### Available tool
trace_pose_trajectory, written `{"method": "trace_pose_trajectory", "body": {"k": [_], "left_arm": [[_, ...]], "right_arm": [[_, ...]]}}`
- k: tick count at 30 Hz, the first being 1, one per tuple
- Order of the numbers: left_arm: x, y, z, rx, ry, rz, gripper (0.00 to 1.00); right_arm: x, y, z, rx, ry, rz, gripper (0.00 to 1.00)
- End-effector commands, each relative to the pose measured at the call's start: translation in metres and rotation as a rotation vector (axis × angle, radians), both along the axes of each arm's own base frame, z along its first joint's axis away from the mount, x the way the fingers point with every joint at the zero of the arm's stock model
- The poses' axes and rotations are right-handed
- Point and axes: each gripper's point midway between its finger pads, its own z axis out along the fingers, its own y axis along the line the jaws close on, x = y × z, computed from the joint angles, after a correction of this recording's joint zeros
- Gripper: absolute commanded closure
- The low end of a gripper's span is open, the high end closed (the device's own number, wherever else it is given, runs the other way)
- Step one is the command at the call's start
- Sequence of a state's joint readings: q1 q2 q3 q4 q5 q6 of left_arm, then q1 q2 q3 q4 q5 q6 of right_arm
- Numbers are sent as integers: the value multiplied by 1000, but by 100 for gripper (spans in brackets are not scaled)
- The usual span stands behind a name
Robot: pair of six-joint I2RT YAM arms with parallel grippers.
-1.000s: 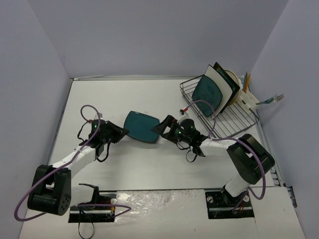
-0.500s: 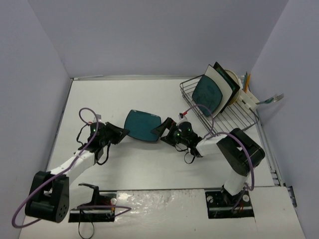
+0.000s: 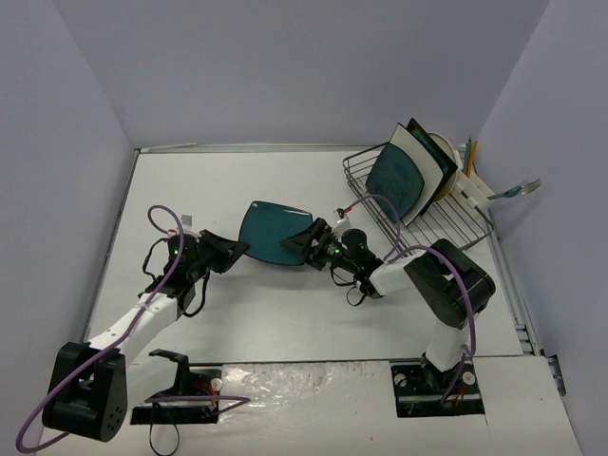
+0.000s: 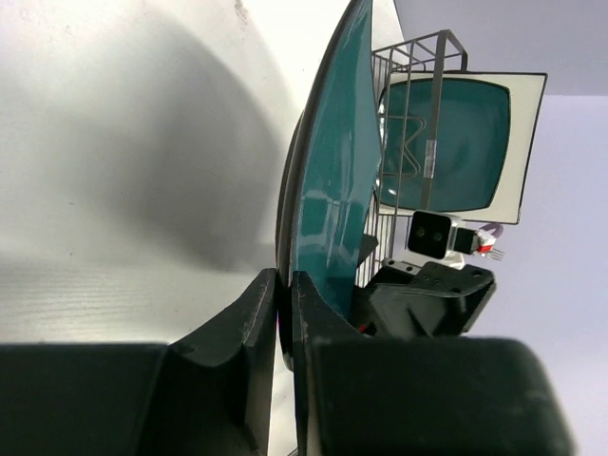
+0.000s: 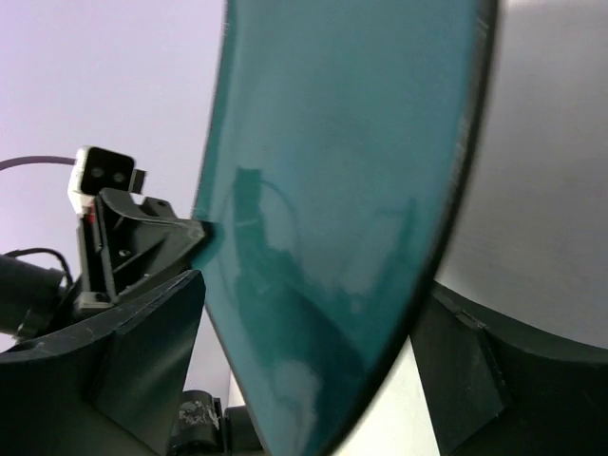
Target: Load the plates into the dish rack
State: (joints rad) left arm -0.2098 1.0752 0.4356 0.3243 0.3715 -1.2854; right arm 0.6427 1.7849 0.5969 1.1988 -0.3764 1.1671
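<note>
Dark teal plate [image 3: 274,231] with rounded corners is seen from above, held tilted off the counter [image 3: 285,313] between the two arms. It is well left of the dish rack [image 3: 446,228], where other plates [image 3: 404,176] are already stood on edge. Its left edge is pinched by the left gripper [image 3: 236,249], and the right gripper [image 3: 302,243] is set at its right edge. This looks like a handover to the arm nearer the dish rack.

From the left wrist, the left gripper [image 4: 285,285] is shown clenched on the rim of the plate [image 4: 332,190], which is raised almost upright. The dish rack [image 4: 418,57] is visible beyond it.

From the right wrist, the right gripper [image 5: 309,313] is shown spread, with one jaw on each side of the plate [image 5: 342,190], not yet clamped on it.
</note>
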Motion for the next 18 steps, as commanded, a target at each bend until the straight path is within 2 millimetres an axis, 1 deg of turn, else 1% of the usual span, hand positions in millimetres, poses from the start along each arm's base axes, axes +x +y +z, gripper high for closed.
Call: {"method": "trace_pose_trajectory", "body": {"k": [1, 3, 5, 8, 10, 11, 13, 15, 17, 18], "left_arm": [[8, -15, 89, -133, -280, -52, 100], [6, -16, 88, -132, -278, -56, 100], [5, -16, 85, -131, -275, -57, 100], [3, -15, 82, -128, -269, -52, 100], [1, -15, 78, -125, -262, -56, 100], [0, -15, 77, -122, -261, -58, 100], [-3, -14, 69, -105, -239, -61, 100], [-5, -13, 64, -91, -228, -65, 100], [-7, -13, 60, -75, -214, -70, 100], [-8, -13, 61, -66, -215, -77, 92]], "right_arm": [[7, 14, 66, 191, -185, 58, 29], [5, 15, 70, 219, -190, 66, 40], [4, 13, 74, 242, -195, 67, 48], [3, 7, 75, 248, -199, 57, 65], [2, 1, 81, 244, -217, 45, 79], [2, -2, 82, 234, -225, 39, 85], [5, -9, 88, 195, -260, 25, 97], [8, -16, 96, 158, -281, 13, 100], [10, -22, 101, 108, -309, 6, 100], [13, -24, 107, 81, -332, 3, 100]]}}
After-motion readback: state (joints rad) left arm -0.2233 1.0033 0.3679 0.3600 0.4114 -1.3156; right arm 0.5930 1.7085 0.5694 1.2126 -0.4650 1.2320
